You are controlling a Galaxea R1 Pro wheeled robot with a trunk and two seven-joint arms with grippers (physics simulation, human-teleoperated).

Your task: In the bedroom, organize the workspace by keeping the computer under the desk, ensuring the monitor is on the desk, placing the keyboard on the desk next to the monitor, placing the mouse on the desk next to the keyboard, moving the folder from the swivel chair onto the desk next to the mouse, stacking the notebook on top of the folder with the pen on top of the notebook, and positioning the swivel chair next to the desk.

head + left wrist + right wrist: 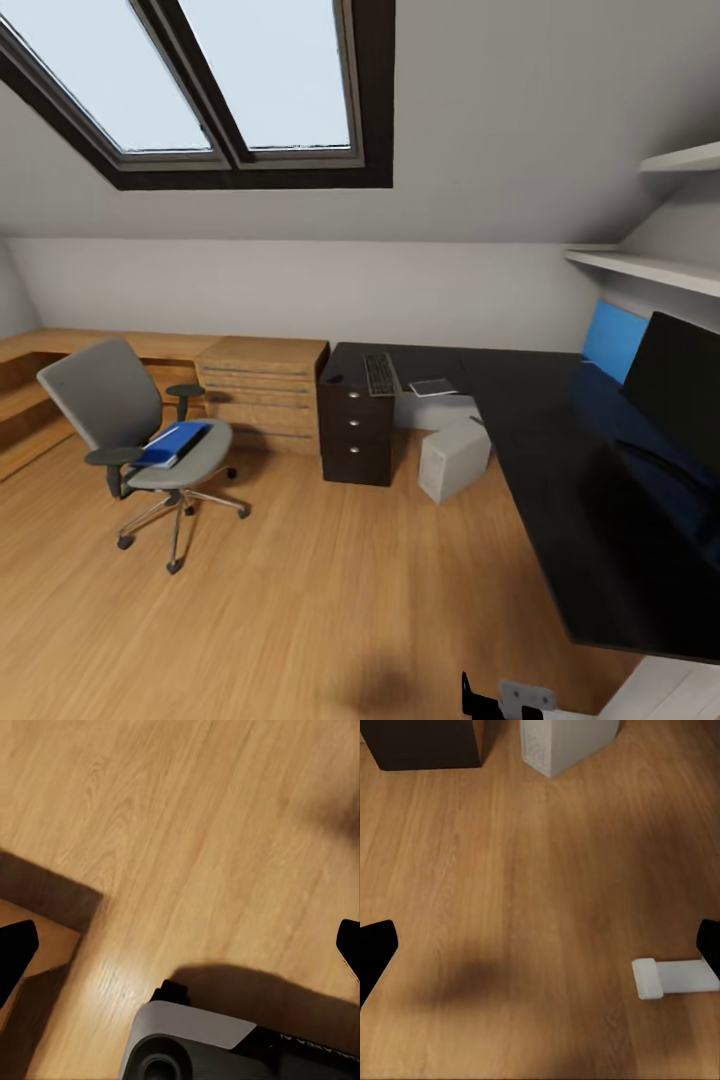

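From the head view, an attic bedroom opens out under a dark-framed skylight [235,90], with a wood floor [300,600] running across the room. A grey swivel chair [120,420] stands well apart from the L-shaped black desk [560,470], out on the open floor, and a blue folder [172,444] lies flat on its seat. On the far arm of the desk, above a dark drawer unit [357,430], the keyboard [380,373] lies with a small dark mouse [334,379] just beside it on the side toward the chair, and a pale notebook [432,387] near it on the other side; whether a pen lies there is too small to tell. The white computer tower [455,458] stands tilted on the floor under the desk, next to the drawer unit. The black monitor [675,385] sits on the near arm of the desk at the right edge, in front of a blue panel [612,340], below two white wall shelves [650,265]. A light wooden dresser [262,383] stands against the low wall behind the chair. In the left wrist view the left gripper [180,952] hangs over bare floor with its black fingertips [15,952] spread wide, part of the robot's grey base [187,1050] beneath. In the right wrist view the right gripper [540,952] is likewise spread wide over the floor, holding nothing, with the computer tower and drawer unit ahead.
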